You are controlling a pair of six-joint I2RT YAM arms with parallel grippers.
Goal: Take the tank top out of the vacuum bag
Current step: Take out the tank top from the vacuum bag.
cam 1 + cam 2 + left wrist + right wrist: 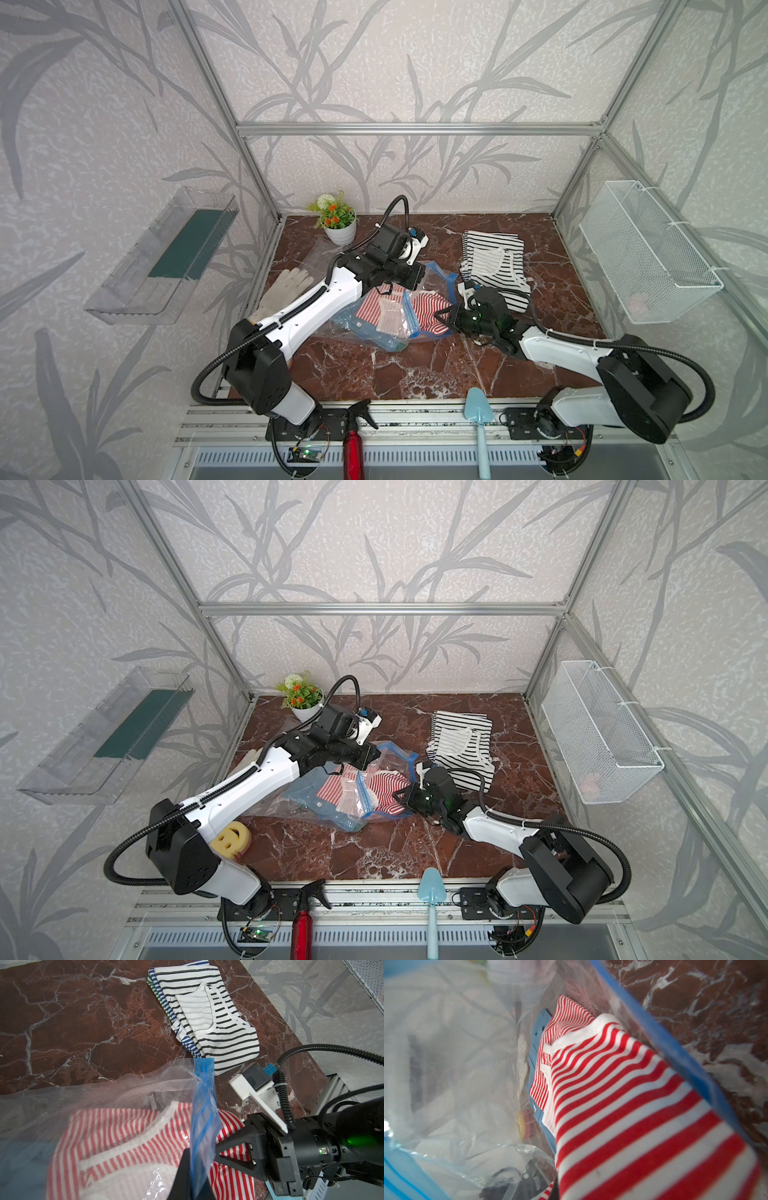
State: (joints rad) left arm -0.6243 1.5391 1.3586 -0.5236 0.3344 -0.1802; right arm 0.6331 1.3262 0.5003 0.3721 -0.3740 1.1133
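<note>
The vacuum bag (380,338) (349,816), clear crinkly plastic, lies mid-table in both top views. My left gripper (419,276) (197,1167) is shut on its blue zip strip (204,1109) and holds the mouth up. A red-and-white striped tank top (428,316) (124,1126) lies inside, its end poking out of the mouth. My right gripper (442,318) (217,1153) is at that mouth, shut on the tank top (623,1105). The cloth hides most of the gripper's fingertips in the right wrist view.
A stack of folded black-striped tops (496,266) lies behind the right gripper. A flower pot (340,232) and gloves (286,286) sit at the back left, and a yellow sponge (230,839) lies by the left arm. A red spray bottle (353,440) and a blue trowel (480,415) lie at the front edge.
</note>
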